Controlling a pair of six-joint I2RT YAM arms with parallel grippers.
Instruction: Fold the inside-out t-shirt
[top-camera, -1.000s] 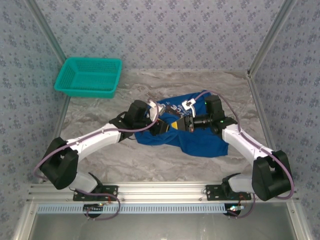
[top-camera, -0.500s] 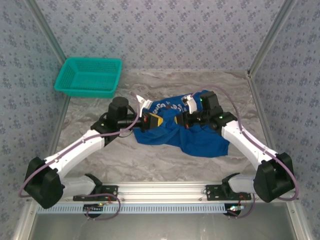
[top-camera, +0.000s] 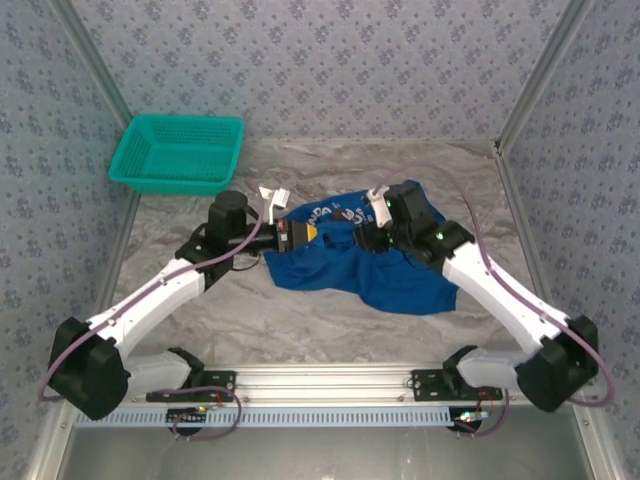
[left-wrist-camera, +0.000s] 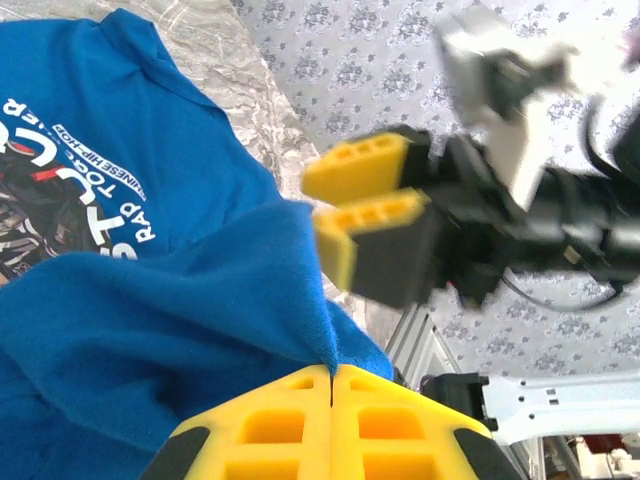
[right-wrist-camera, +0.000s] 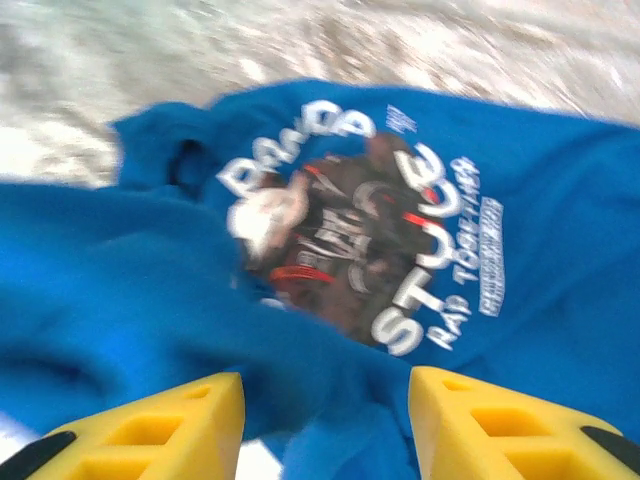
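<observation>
t-shirt (top-camera: 400, 280) of royal-blue cotton, crumpled, pale print up, lies midway between the grey marbled table's (top-camera: 300, 330) side edges. left gripper (left-wrist-camera: 330, 372) is clamped on its fold; right gripper (right-wrist-camera: 325, 395) stands apart over the print.

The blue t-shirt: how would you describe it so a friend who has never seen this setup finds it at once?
Start at the grey marbled table and look to its middle. There lies a crumpled royal-blue t-shirt with a white-lettered print. Unlike the stiff teal mesh basket in the far left corner, it is soft cloth, with the left gripper pinching a fold.
</observation>
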